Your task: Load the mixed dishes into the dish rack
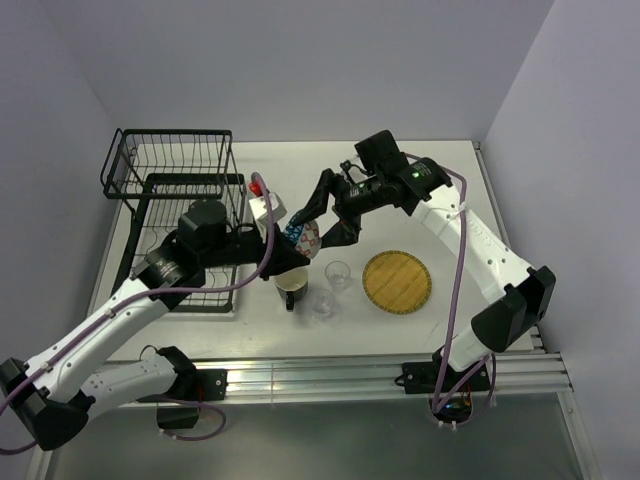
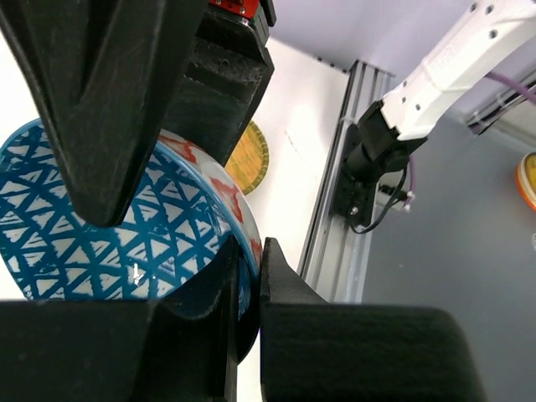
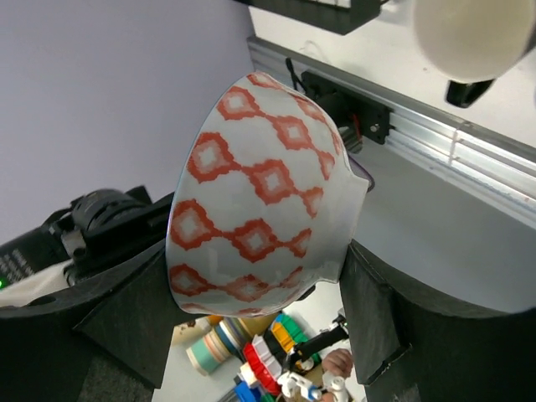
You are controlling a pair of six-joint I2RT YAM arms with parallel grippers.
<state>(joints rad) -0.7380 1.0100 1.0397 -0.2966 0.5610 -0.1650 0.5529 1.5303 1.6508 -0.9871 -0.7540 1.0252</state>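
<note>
A small patterned bowl (image 1: pixel 303 238), blue triangles inside (image 2: pixel 100 226) and orange-red diamonds outside (image 3: pixel 260 184), hangs tilted above the table between both arms. My left gripper (image 1: pixel 287 250) is shut on its rim (image 2: pixel 249 251), one finger inside and one outside. My right gripper (image 1: pixel 318 222) spans the bowl's outer wall (image 3: pixel 255 251), with a finger pressed on each side. Below stand a dark mug (image 1: pixel 291 287), two clear glasses (image 1: pixel 338 273) (image 1: pixel 322 302) and the yellow plate (image 1: pixel 397 281) (image 2: pixel 249 159). The black wire dish rack (image 1: pixel 180 200) is at the far left.
A white block with a red part (image 1: pixel 265 200) sits on my left arm near the wrist, just behind the bowl. An aluminium rail (image 1: pixel 330 375) runs along the table's near edge. Walls close in on the left, back and right.
</note>
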